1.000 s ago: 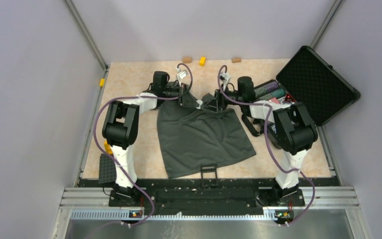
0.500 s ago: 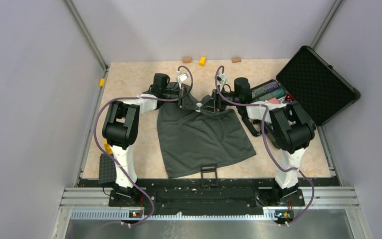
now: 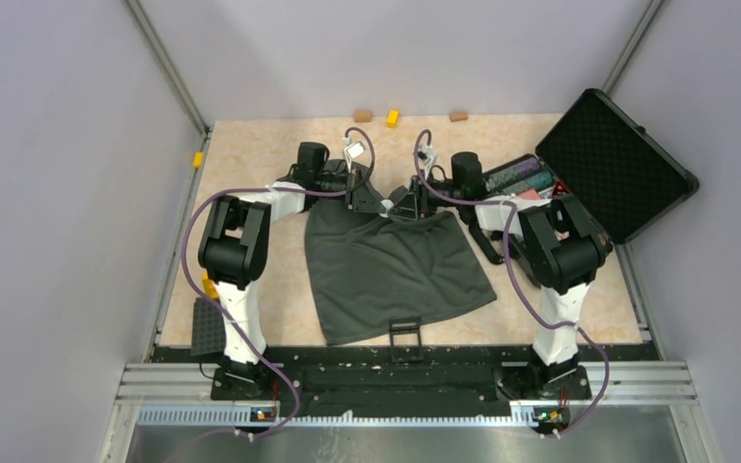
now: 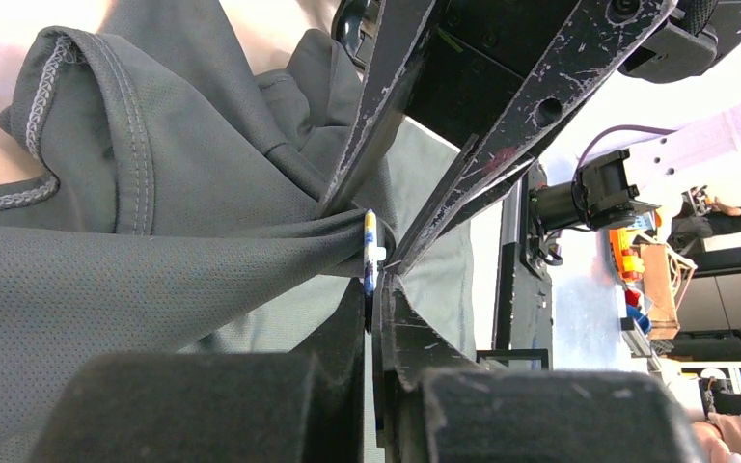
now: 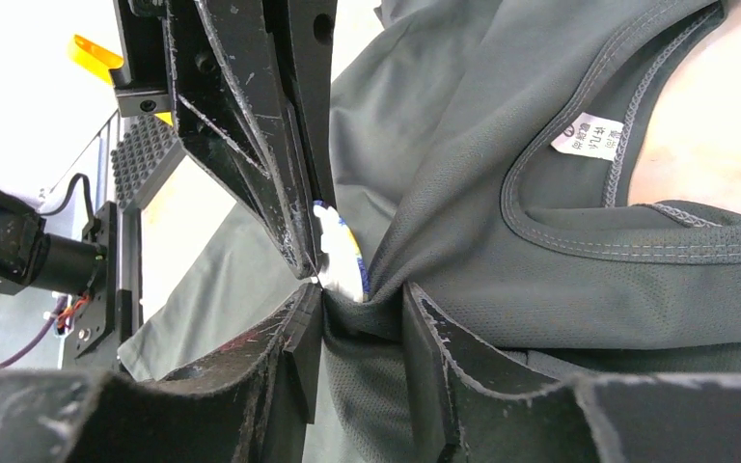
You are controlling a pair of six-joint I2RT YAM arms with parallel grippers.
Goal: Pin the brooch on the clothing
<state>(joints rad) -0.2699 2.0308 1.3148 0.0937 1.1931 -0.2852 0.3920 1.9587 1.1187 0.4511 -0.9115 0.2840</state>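
overhead, my left gripper (image 3: pixel 371 204) and right gripper (image 3: pixel 401 204) meet at the collar of the clothing (image 3: pixel 396 270). left wrist: my left fingers (image 4: pixel 347 338) clamp the small, probably stiff brooch (image 4: pixel 370 253) by its rim. right wrist: my right fingers (image 5: pixel 289 347) are closing on soft, slack fabric touching it.

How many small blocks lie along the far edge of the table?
3: the left brown block, the yellow block just right of it, and the right brown block further right. That edge is in full view.
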